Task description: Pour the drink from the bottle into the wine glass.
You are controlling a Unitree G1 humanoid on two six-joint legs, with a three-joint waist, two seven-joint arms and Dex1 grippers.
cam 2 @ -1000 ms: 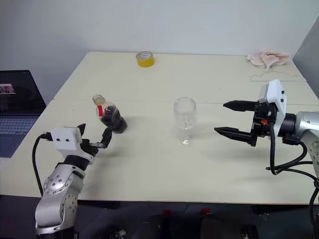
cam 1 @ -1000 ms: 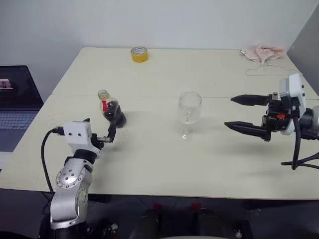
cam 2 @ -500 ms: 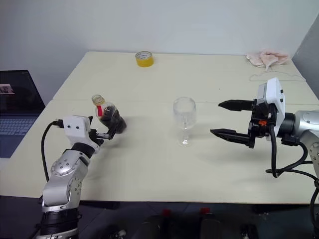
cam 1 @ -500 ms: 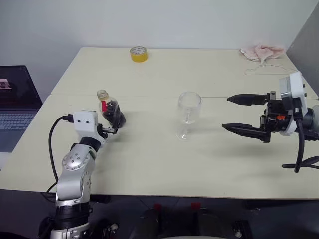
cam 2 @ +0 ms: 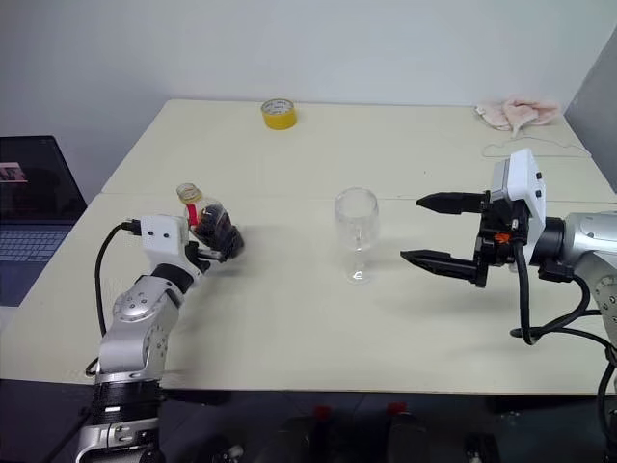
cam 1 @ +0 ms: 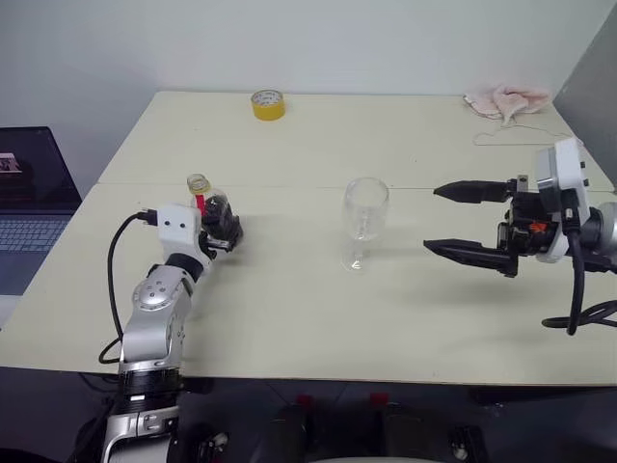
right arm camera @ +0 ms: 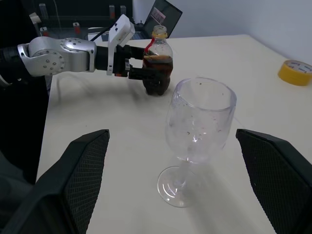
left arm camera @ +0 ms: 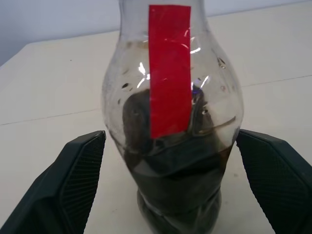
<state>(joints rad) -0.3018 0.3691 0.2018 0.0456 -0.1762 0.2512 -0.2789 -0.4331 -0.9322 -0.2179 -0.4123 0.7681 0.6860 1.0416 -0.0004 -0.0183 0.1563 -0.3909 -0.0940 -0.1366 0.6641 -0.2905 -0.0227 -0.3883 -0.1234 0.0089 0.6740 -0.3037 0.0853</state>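
The left wrist view shows the left gripper (left arm camera: 170, 180) spread wide, the small clear plastic bottle (left arm camera: 171, 126) of dark cola-like drink (left arm camera: 175, 190) standing between its fingers, red strip up the front. From the head, the right gripper (cam 2: 436, 231) hangs equally spread, apart from the empty clear stemmed wine glass (cam 2: 357, 231). Both stand upright on the cream table (cam 1: 308, 318), with a yellow tape roll (cam 1: 268, 104), pink cloth (cam 1: 506, 100) and laptop (cam 1: 29, 203) at the edges.
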